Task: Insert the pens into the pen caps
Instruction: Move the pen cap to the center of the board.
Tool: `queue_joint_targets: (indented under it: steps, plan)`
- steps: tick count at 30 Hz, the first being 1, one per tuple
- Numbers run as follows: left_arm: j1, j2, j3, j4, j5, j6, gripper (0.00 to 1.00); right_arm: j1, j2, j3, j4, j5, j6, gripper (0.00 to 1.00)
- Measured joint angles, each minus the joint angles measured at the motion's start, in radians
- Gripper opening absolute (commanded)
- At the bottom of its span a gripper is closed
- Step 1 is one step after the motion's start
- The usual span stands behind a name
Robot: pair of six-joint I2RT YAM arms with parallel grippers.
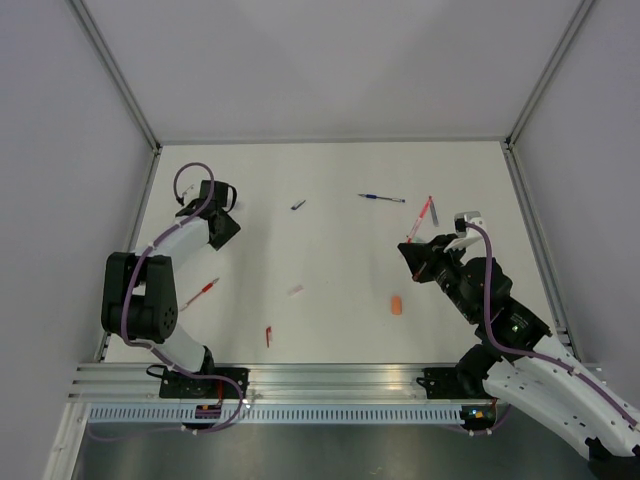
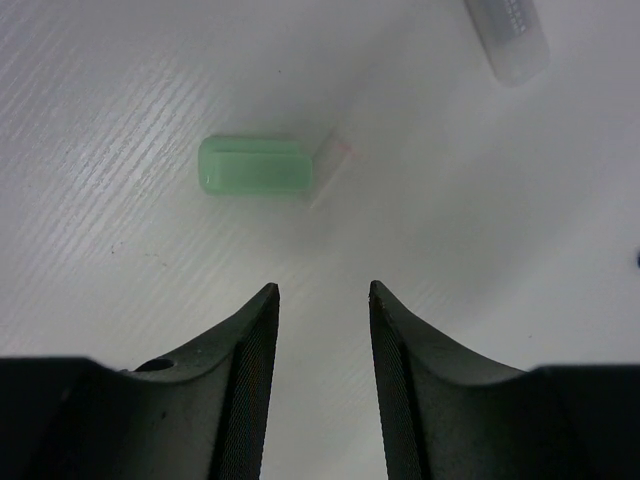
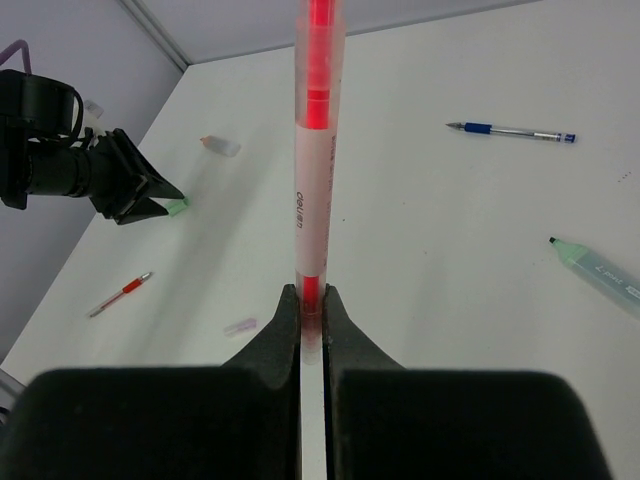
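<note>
A mint green pen cap (image 2: 255, 165) lies on its side on the white table, just ahead of my left gripper (image 2: 322, 290) and slightly left of its gap. Its jaws stand apart with nothing between them. From above, the left gripper (image 1: 225, 195) is at the far left and hides the cap. My right gripper (image 3: 312, 295) is shut on the lower end of a red pen (image 3: 318, 150) with a translucent barrel, held up off the table at mid right (image 1: 428, 210). The green cap (image 3: 177, 207) also shows at the left gripper's fingertips.
A blue pen (image 1: 382, 198) lies far centre and a thin red pen (image 1: 203, 291) near left. An orange cap (image 1: 397, 304), a pale cap (image 1: 295, 290), a small dark piece (image 1: 298, 205) and a small red piece (image 1: 268, 336) are scattered. A green pen (image 3: 600, 272) lies to the right.
</note>
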Motion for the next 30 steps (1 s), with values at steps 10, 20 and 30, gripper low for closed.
queue_joint_targets:
  steps: [10,20,30]
  plan:
    - [0.012,0.005,0.004,0.038,0.042,0.148,0.47,-0.001,0.0,0.0,0.0,-0.006,0.0,0.0]
    - [0.074,0.051,0.016,0.045,0.043,0.224,0.47,0.0,-0.003,0.0,0.0,-0.006,0.0,0.0]
    - [0.074,0.128,0.133,0.052,0.069,0.368,0.45,0.0,-0.007,0.0,0.0,-0.018,0.0,0.0]
